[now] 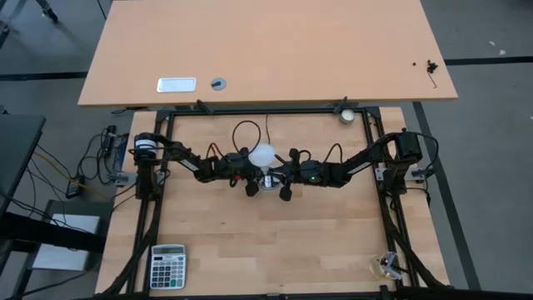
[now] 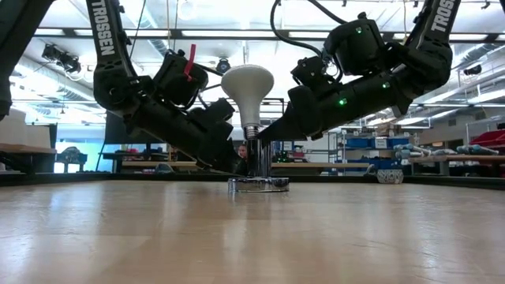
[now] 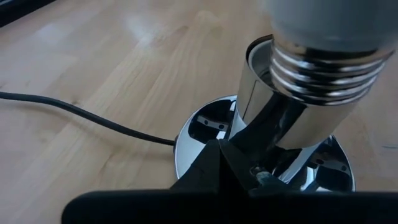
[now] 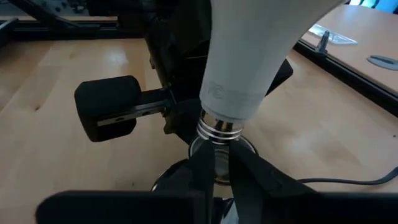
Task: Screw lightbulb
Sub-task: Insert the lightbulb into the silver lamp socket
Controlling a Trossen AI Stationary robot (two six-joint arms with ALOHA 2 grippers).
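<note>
At the middle of the table [image 1: 250,242], the lightbulb [image 2: 247,85] stands upright with its silvery threads entering the chrome socket [image 3: 273,118], whose round base [image 2: 258,185] rests flat on the wood with a thin black cord [image 3: 81,115] trailing away. We have both arms low and converged on it from opposite sides. Our left gripper [image 3: 239,165] is closed empty, up against the socket low near its base. Our right gripper [image 4: 214,163] has its fingers nearly shut beside the bulb's threaded neck, where the white dome tapers to metal; we judge it is not gripping the bulb there, though the contact itself is partly hidden. Several thread rings still show above the socket's rim, so we read this as mid-screwing: the bulb is started but not seated. The next move, as we judge it, calls for a grip on the bulb, then a turn of the right wrist about the bulb's upright axis while the left holds the socket still, keeping the bulb straight so the threads do not bind or the base skid.
</note>
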